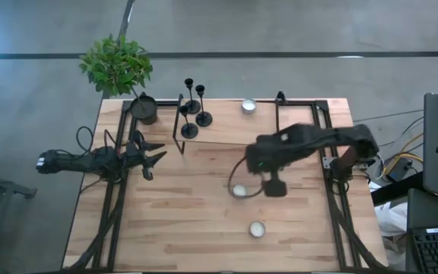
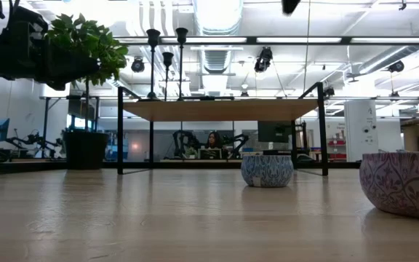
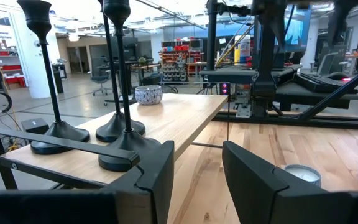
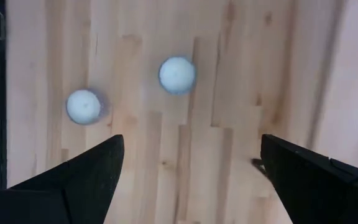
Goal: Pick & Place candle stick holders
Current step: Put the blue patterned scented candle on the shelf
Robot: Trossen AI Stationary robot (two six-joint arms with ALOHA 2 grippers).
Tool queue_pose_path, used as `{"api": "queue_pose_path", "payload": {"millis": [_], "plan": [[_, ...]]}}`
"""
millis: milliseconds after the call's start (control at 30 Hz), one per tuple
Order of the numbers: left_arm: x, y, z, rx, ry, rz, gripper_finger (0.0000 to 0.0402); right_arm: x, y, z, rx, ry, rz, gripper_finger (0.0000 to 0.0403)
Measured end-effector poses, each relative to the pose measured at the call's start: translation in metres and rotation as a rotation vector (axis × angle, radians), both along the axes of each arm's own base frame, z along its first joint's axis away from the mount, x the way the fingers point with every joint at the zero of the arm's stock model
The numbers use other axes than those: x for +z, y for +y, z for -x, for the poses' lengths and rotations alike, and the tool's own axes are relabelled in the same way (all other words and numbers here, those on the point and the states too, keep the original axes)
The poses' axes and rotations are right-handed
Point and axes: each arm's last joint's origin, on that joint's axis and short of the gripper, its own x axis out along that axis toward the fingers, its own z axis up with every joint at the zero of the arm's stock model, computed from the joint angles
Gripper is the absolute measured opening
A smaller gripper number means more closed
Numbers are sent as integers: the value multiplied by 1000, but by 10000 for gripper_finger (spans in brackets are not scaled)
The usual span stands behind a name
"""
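Note:
Three black candlesticks [image 1: 194, 107] stand by their round bases on the raised wooden shelf [image 1: 234, 129] at the back; they also show in the left wrist view [image 3: 114, 81]. One tealight cup [image 1: 248, 106] sits on that shelf. Two more tealight cups [image 1: 239, 190] [image 1: 257, 228] sit on the table and show in the right wrist view [image 4: 177, 74] [image 4: 84, 106]. My right gripper [image 4: 191, 146] is open, points down and hangs high over the table near the middle [image 1: 253, 161], empty. My left gripper [image 3: 197, 180] is open and level at the table's left [image 1: 152, 157], facing the shelf's left end.
A dark pot with a green plant [image 1: 144, 108] stands at the back left corner beside the shelf. The shelf rests on a black metal frame [image 1: 179, 125]. Bare tabletop [image 1: 181, 221] lies in front of the shelf.

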Motion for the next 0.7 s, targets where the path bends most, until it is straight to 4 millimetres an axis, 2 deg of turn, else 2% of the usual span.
{"api": "queue_pose_path", "payload": {"millis": [167,367,467,700], "plan": [[0,0,0,0,0,0,142,-42,8,-31,35,73,1,368],[0,0,0,0,0,0,142,-77,13,-56,62,-11,-8,368],[0,0,0,0,0,0,142,-95,14,-61,54,-53,-18,368],[0,0,0,0,0,0,142,-136,12,-59,49,-6,-35,368]]}}
